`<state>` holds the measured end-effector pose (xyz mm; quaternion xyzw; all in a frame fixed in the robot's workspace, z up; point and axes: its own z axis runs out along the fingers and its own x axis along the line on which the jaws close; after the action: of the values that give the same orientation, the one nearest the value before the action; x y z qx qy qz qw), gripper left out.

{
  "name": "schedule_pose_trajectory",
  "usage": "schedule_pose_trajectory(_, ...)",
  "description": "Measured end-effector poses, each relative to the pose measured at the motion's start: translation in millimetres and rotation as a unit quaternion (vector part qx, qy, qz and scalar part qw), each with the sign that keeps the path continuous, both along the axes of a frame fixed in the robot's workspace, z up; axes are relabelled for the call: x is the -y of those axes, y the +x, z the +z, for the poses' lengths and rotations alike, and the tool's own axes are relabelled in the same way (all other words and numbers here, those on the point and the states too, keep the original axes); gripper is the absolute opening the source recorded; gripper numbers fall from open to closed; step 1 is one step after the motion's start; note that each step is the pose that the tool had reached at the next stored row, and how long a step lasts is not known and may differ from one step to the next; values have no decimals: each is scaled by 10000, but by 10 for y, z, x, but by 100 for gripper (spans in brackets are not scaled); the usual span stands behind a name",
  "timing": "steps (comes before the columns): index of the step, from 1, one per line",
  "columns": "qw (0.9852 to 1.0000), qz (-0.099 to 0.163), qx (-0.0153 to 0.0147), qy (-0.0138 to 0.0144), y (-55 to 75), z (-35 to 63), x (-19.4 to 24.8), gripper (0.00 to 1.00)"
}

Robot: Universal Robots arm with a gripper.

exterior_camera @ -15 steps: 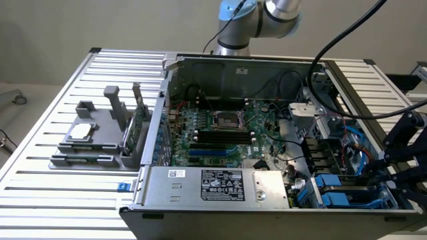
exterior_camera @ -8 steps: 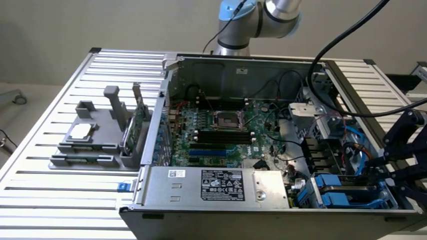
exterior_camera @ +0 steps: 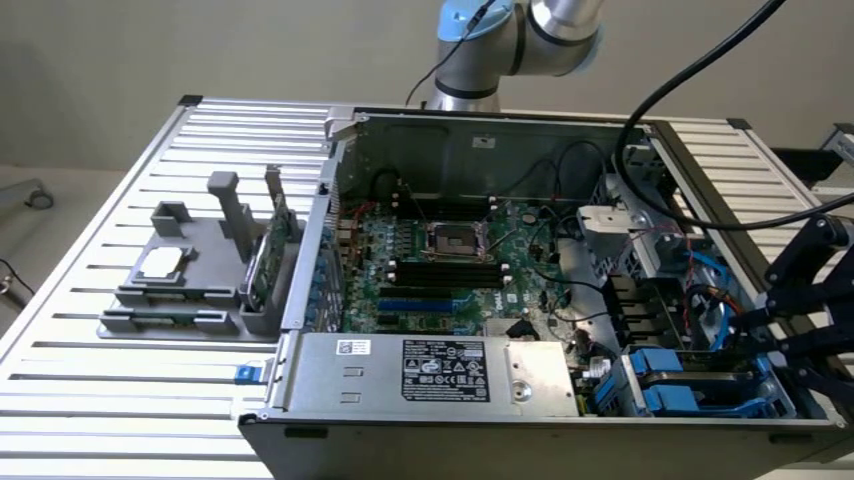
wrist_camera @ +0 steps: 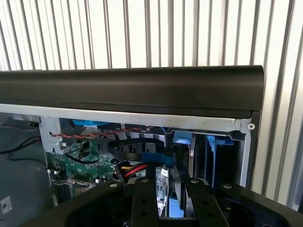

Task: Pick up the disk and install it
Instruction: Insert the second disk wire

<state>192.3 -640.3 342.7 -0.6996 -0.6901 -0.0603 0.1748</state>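
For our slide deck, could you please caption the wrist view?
The tool hangs over the open computer case, near its blue drive bays and cabling.

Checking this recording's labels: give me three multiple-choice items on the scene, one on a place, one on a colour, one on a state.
1. Where is the gripper? A over the grey fixture; B at the computer case's drive-bay end; C over the power supply.
2. The drive carriers are: A red; B blue; C yellow.
3. The case is: A lidded; B open; C overturned.
Key: B, it hangs at the exterior view's right by the bays; B, blue plastic shows there; B, the motherboard lies exposed.
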Motion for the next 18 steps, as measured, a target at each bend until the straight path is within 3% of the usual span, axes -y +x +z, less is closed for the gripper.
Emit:
schedule_pose_trajectory(6,10000,0,9,76,0,-5,12,30)
schedule_pose_trajectory(18,9999,0,21,154,0,-6,25,30)
